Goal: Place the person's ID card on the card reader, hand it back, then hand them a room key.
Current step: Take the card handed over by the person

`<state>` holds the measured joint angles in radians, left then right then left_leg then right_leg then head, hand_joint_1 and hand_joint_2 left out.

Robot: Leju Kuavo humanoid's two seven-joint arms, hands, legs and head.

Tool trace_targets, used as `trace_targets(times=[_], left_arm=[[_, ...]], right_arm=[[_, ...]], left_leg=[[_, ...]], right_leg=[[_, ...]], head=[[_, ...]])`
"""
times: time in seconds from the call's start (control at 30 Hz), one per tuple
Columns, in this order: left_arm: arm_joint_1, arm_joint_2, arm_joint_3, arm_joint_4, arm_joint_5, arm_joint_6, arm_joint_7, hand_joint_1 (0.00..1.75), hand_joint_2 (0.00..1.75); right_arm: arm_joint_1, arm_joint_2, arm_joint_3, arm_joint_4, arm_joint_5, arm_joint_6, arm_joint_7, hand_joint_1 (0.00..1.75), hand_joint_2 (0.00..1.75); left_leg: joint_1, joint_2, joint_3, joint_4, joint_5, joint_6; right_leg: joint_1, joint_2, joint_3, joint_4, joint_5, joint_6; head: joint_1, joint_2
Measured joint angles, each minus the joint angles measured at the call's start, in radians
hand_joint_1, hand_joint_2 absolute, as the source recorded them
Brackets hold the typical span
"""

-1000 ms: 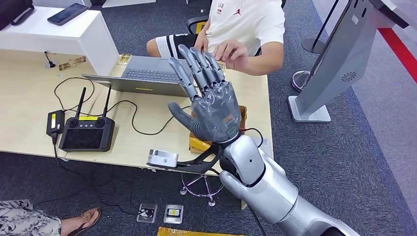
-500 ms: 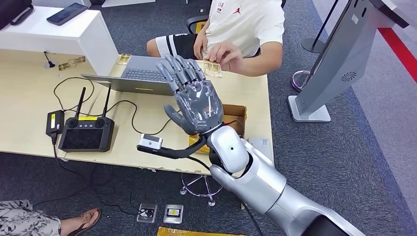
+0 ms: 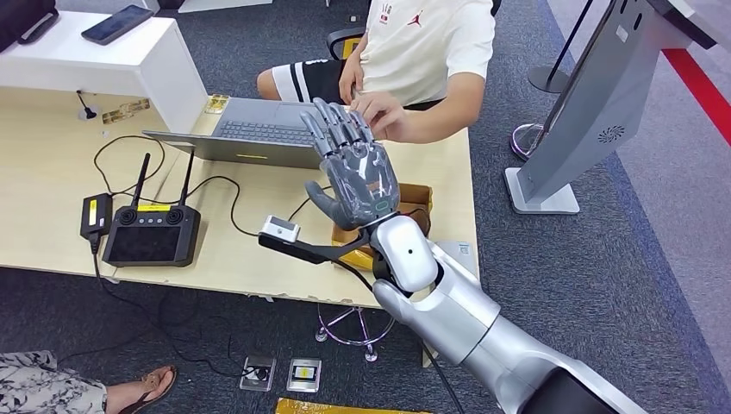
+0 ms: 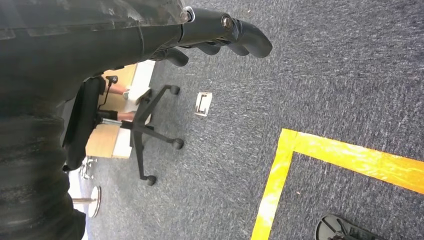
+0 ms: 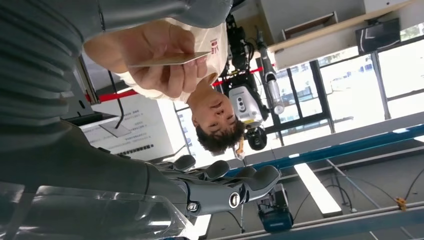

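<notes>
- A black controller (image 3: 152, 235) with two upright antennas lies at the left of the light wooden desk (image 3: 52, 185), its cable looping across the top.
- An open grey laptop (image 3: 259, 131) sits further along the desk, in front of the seated person (image 3: 422, 43).
- The right hand (image 3: 352, 172) is raised above the desk, palm turned toward the person and fingers spread, holding nothing.
- Just behind those fingers the person's hand (image 3: 379, 112) reaches in; the right wrist view shows it pinching the ID card (image 5: 167, 59) edge-on, just beside the robot's palm but not in its grasp.
- A cardboard box (image 3: 414, 203) sits on the desk under the raised wrist.
- The left hand (image 4: 220, 37) hangs over grey carpet, fingers extended, holding nothing.
</notes>
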<state>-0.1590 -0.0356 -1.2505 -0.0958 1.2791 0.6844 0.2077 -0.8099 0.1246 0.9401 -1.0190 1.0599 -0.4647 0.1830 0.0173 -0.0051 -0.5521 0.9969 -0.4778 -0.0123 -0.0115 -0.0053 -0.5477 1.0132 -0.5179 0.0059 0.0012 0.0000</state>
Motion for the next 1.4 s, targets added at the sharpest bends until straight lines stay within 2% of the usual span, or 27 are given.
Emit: trace_targets(times=[0.53,0.83,0.87,0.97,1.0,1.13,1.27,1.4], left_arm=[[-0.002,-0.016,0.0,0.031,-0.007,0.0,0.007,0.0,1.75],[-0.003,-0.016,0.0,0.033,-0.032,0.0,-0.007,0.0,1.75],[-0.003,-0.016,0.0,0.033,-0.035,0.0,-0.007,0.0,1.75],[-0.003,-0.016,0.0,0.033,-0.041,0.0,-0.007,0.0,1.75],[-0.003,-0.016,0.0,0.033,-0.044,0.0,-0.007,0.0,1.75],[-0.003,-0.016,0.0,0.033,-0.049,0.0,-0.007,0.0,1.75],[-0.003,-0.016,0.0,0.033,-0.052,0.0,-0.007,0.0,1.75],[-0.003,-0.016,0.0,0.033,-0.055,0.0,-0.007,0.0,1.75]], right_arm=[[0.002,-0.036,-0.035,0.019,0.007,-0.031,0.058,0.0,1.75],[0.028,-0.088,-0.087,0.035,0.019,-0.037,0.101,0.0,1.75],[0.031,-0.094,-0.093,0.037,0.022,-0.038,0.102,0.18,1.75],[0.04,-0.108,-0.105,0.041,0.026,-0.039,0.106,1.21,1.75],[0.043,-0.111,-0.108,0.041,0.028,-0.039,0.108,1.38,1.75],[0.051,-0.121,-0.117,0.042,0.038,-0.043,0.112,1.38,1.75],[0.055,-0.127,-0.118,0.042,0.041,-0.048,0.112,1.65,1.75],[0.058,-0.132,-0.12,0.042,0.044,-0.05,0.114,1.63,1.75]], left_leg=[[0.0,0.001,0.0,0.0,0.0,0.0],[0.0,0.001,0.0,0.0,0.0,0.0],[0.0,0.001,0.0,0.0,0.0,0.0],[0.0,0.002,0.0,0.0,0.0,0.0],[0.0,0.002,0.0,0.0,0.0,0.0],[0.0,0.002,0.0,0.0,0.0,0.0],[0.0,0.002,0.0,0.0,0.0,0.0],[0.0,0.002,0.0,0.0,0.0,0.0]], right_leg=[[0.0,0.0,-0.001,0.0,0.0,0.0],[0.0,0.001,-0.001,0.0,0.0,0.0],[0.0,0.001,-0.001,0.0,0.0,0.0],[0.0,0.001,-0.001,0.0,0.0,0.0],[0.0,0.001,-0.001,0.0,0.0,0.0],[0.0,0.001,-0.001,0.0,0.0,0.0],[0.0,0.001,-0.001,0.0,0.0,0.0],[0.0,0.001,-0.001,0.0,0.0,0.0]], head=[[0.0,0.0],[0.0,0.0],[0.0,0.0],[0.0,0.0],[0.0,0.0],[0.0,0.0],[0.0,0.0],[0.0,0.0]])
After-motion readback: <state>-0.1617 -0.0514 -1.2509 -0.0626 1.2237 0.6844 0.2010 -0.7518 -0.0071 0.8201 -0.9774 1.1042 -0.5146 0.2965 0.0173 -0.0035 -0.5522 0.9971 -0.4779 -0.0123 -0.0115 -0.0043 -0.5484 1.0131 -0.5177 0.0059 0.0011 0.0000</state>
